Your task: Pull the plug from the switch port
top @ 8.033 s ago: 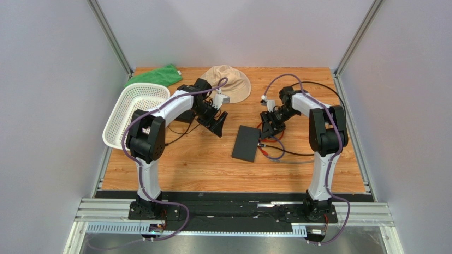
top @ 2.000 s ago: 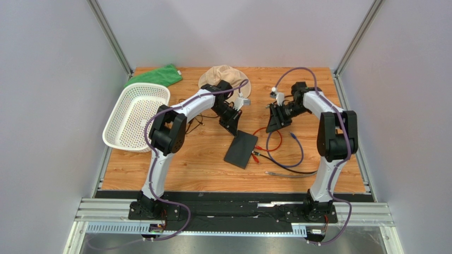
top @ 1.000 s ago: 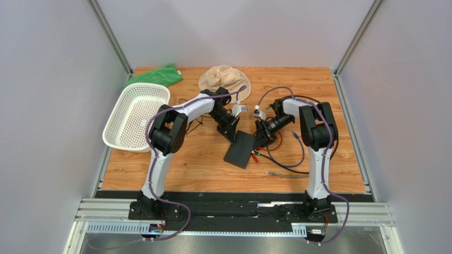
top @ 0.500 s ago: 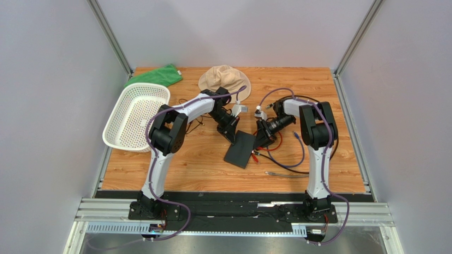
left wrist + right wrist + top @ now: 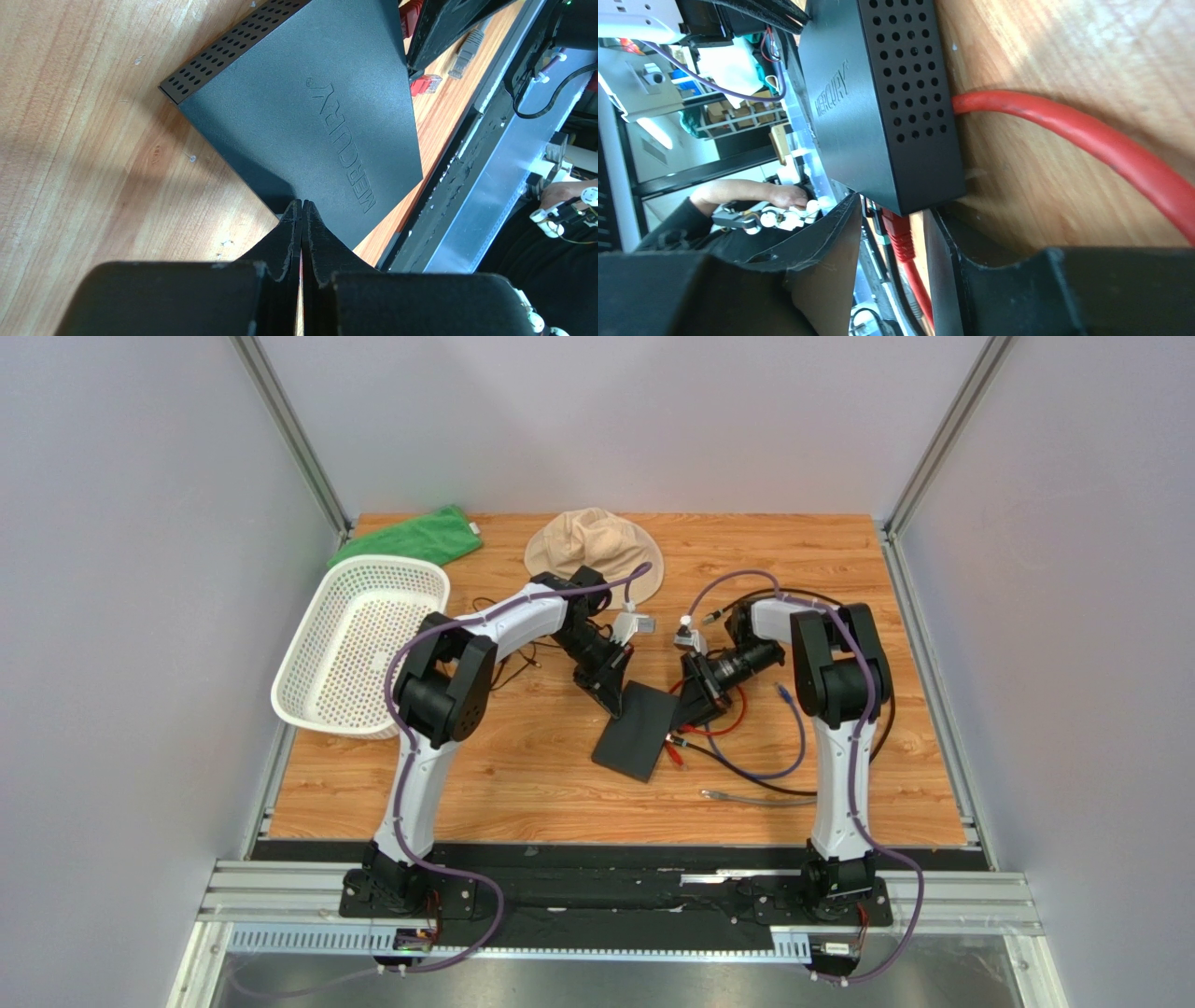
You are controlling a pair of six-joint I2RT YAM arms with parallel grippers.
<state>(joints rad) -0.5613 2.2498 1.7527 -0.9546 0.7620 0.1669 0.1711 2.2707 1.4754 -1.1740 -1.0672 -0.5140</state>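
Observation:
The switch (image 5: 638, 732) (image 5: 309, 119) (image 5: 878, 98) is a flat black box lying askew mid-table. My left gripper (image 5: 613, 695) (image 5: 302, 204) is shut and empty, its tips resting against the switch's left long edge. My right gripper (image 5: 692, 704) (image 5: 892, 227) stands open at the far right corner. A red plug (image 5: 899, 234) on a red cable (image 5: 1088, 147) lies between its fingers, close to the right finger, and neither finger pinches it. The plug's head runs up to the switch's hidden edge, so the port itself is out of sight.
A white basket (image 5: 358, 644) sits at the left, with a green cloth (image 5: 407, 539) and a beige hat (image 5: 596, 546) at the back. A loose red plug (image 5: 675, 746), a purple cable (image 5: 797, 735) and a grey-tipped cable (image 5: 723, 794) trail right of the switch.
Over two seconds my right gripper moved to the switch's right corner. My left gripper settled on the left long edge. Nothing visibly moved in the last half second.

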